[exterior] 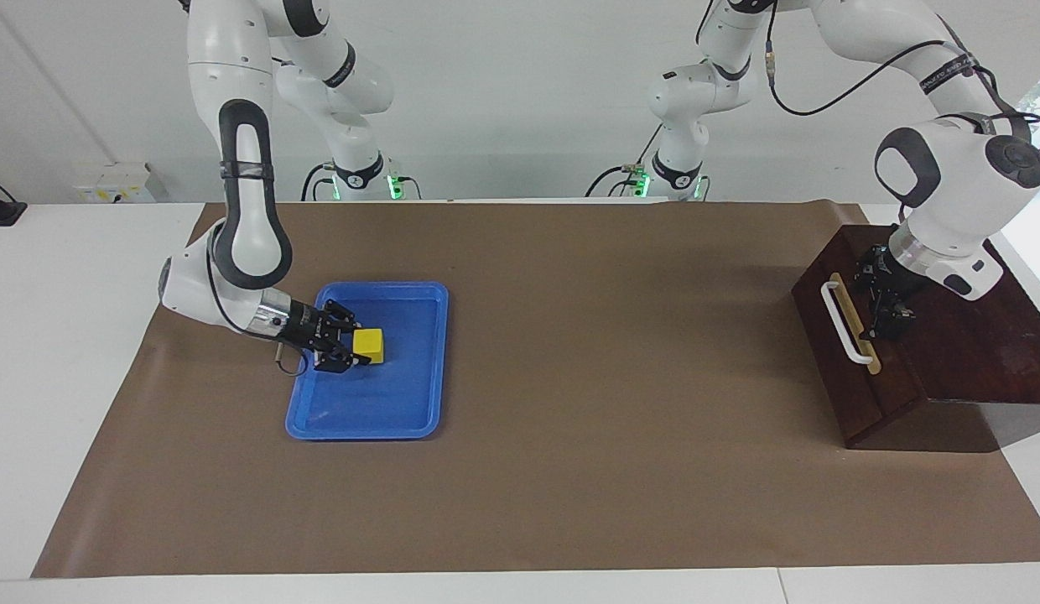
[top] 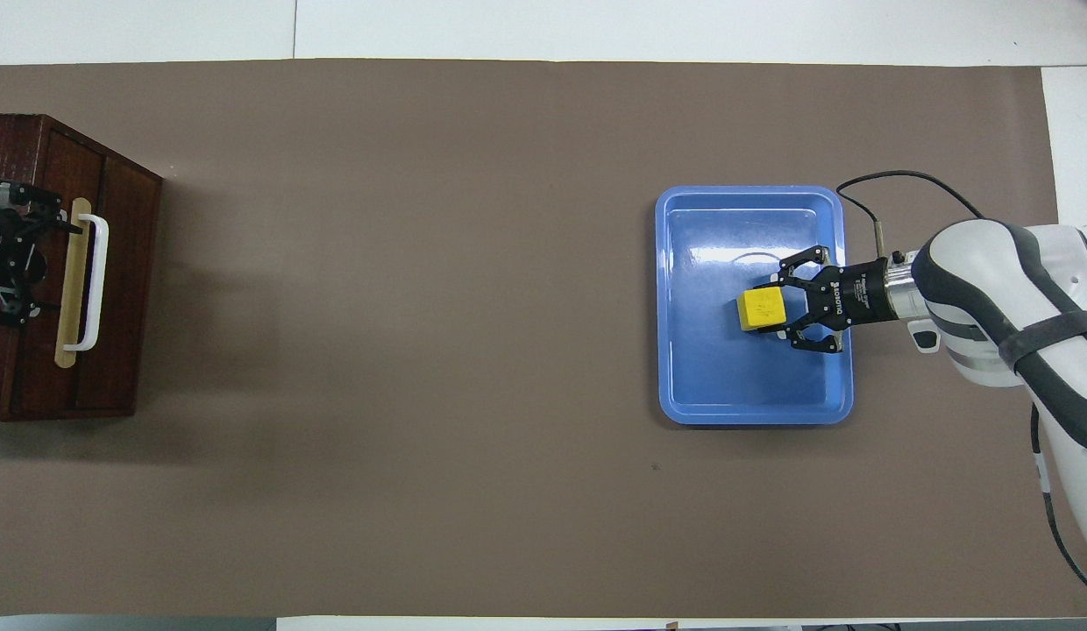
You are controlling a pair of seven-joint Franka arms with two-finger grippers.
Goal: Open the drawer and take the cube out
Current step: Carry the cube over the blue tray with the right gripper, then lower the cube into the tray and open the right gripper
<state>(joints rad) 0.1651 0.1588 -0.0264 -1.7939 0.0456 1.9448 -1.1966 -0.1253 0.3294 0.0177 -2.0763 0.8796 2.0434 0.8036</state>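
The yellow cube (exterior: 369, 345) sits in the blue tray (exterior: 403, 411) toward the right arm's end of the table; it also shows in the overhead view (top: 762, 310). My right gripper (exterior: 356, 342) reaches low into the tray, with a finger against each side of the cube. The dark wooden drawer (exterior: 855, 394) with its white bar handle (exterior: 845, 323) is pushed in, and no pale interior shows. My left gripper (exterior: 885, 315) is over the top of the wooden box, just beside the handle, apart from the cube.
The brown mat (exterior: 612, 377) covers the table between the tray and the wooden box (top: 35, 386). The box stands at the table edge at the left arm's end. A cable (top: 903, 180) loops from the right wrist beside the tray.
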